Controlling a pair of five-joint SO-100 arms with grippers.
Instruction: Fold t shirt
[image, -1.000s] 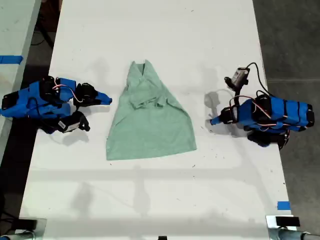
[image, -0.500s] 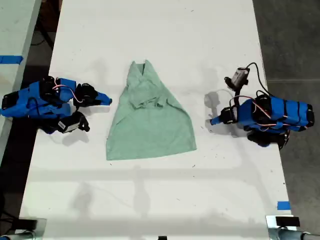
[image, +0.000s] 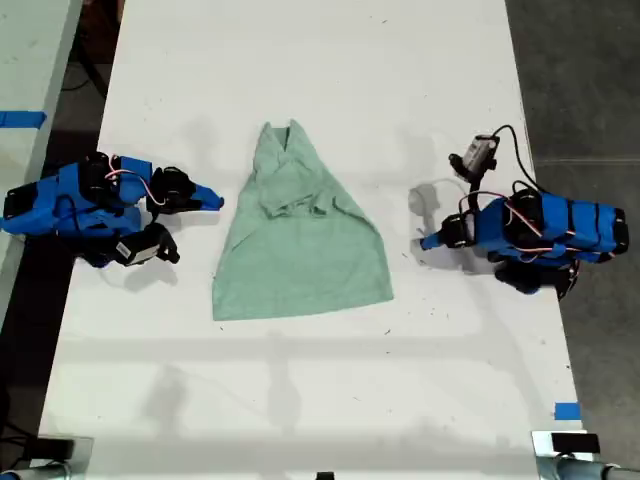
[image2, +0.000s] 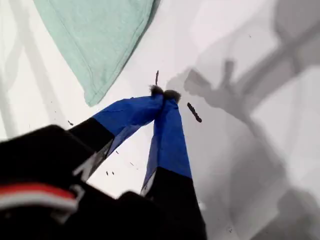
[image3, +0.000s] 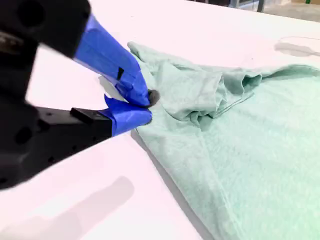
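My first gripper (image2: 164, 95) has its jaws closed tip to tip with nothing between them. It rests low over bare table (image: 300, 80), just off a hemmed corner of the t shirt (image2: 97, 37). In the exterior view this matches the arm at that view's right (image: 432, 240), which points toward the shirt's side edge but stands clear of it.

My second gripper (image3: 142, 107) is nearly closed and holds nothing. Its tips sit beside the shirt's slanted edge (image3: 165, 145), close to the bunched sleeve fold. Whether a tip touches the cloth, I cannot tell. It matches the arm at the exterior view's left (image: 210, 200).

The t shirt (image: 300, 245) lies flat near the middle of the table, between the two arms. Its collar end points toward the far edge and its hem toward the near edge. Both sleeves are folded inward, which gives a tapered outline, narrow at the collar and wide at the hem.

Judgement: the sleeve folds look done. With one arm parked off each side of the cloth, both could reach the same end for a lengthwise fold, which is not yet made.

Hard to make out: the layering under the crumpled sleeve area is hidden. The first wrist view cuts off most of the shirt. Dark specks near the first gripper's tips are unidentifiable.
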